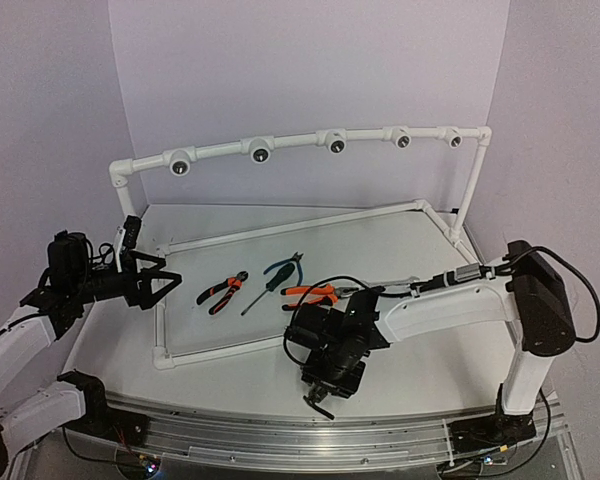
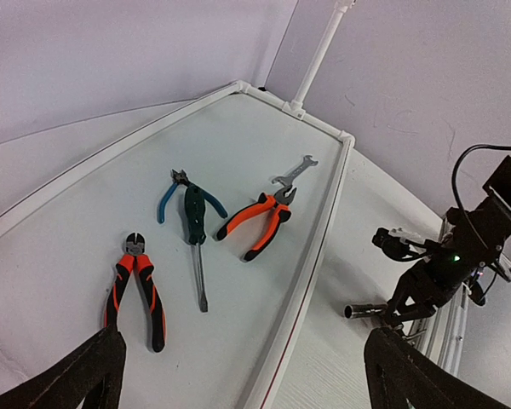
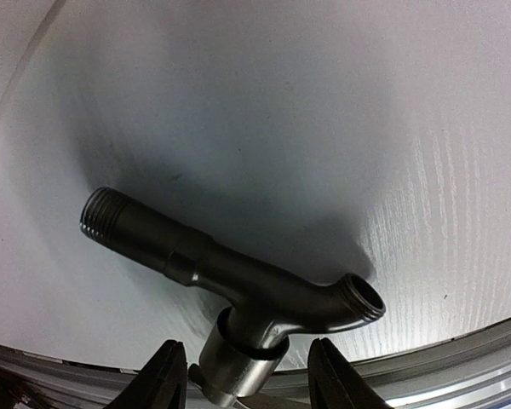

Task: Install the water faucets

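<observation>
The water faucet (image 3: 238, 277), a dark grey tap with a threaded end and a silver collar, lies on the white table near its front edge. My right gripper (image 3: 245, 349) is open astride the collar, with a small gap on each side. From above, the faucet (image 1: 318, 403) pokes out below the right gripper (image 1: 330, 385). In the left wrist view the faucet (image 2: 366, 311) shows beside the right arm. My left gripper (image 1: 165, 283) hangs open at the left, over the frame's left pipe, holding nothing; its fingers (image 2: 94, 366) frame the tools.
A white pipe frame (image 1: 310, 225) lies on the table, with an upright rail of several round sockets (image 1: 260, 150) at the back. Inside it lie orange-and-black cutters (image 1: 222, 290), a green screwdriver (image 1: 270, 282), blue-handled pliers (image 1: 290, 265) and orange pliers (image 1: 310, 294).
</observation>
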Controlling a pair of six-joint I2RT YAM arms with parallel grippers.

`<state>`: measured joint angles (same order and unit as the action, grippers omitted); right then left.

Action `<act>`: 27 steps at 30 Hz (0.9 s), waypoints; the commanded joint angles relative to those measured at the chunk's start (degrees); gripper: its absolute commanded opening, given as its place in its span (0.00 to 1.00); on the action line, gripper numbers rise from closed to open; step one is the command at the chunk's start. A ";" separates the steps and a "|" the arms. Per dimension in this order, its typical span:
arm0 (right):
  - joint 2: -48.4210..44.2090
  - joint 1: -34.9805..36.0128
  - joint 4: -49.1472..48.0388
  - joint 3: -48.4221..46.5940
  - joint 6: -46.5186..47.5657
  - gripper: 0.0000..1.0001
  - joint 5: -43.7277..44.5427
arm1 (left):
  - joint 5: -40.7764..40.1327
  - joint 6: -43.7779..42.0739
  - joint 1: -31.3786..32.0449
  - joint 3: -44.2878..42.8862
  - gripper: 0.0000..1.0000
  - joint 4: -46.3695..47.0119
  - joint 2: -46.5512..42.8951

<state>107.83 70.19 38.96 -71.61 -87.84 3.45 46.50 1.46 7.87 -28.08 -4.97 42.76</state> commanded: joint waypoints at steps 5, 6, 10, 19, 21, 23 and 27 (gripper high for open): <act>3.49 0.21 -1.52 -0.01 -3.87 0.48 -0.99 | 0.12 0.24 0.65 0.17 1.00 2.27 -1.32; 3.78 0.13 -1.56 0.06 -3.58 0.47 -1.12 | 0.10 0.35 0.70 0.25 1.00 2.29 -1.39; 4.81 -0.52 -1.49 0.51 -1.69 0.34 -1.28 | 0.38 0.63 0.86 0.00 1.00 3.06 -1.47; -0.42 -0.98 -1.44 -4.30 18.50 0.00 11.96 | 5.00 -3.17 1.85 -3.87 0.96 -0.72 1.22; -3.32 -0.29 -1.44 -7.24 26.50 0.00 18.61 | 6.33 -8.18 2.62 -7.26 0.91 -5.47 2.96; -6.06 0.28 -1.55 -10.09 34.02 0.00 24.74 | 6.97 -13.66 3.57 -11.26 0.87 -11.34 4.52; -9.79 0.89 -4.52 -15.31 49.20 0.00 31.15 | 5.79 -28.64 7.46 -22.84 0.84 -25.71 7.28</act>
<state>105.83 70.02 38.25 -79.79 -58.42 22.44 51.05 -10.65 12.14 -39.23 -16.94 48.64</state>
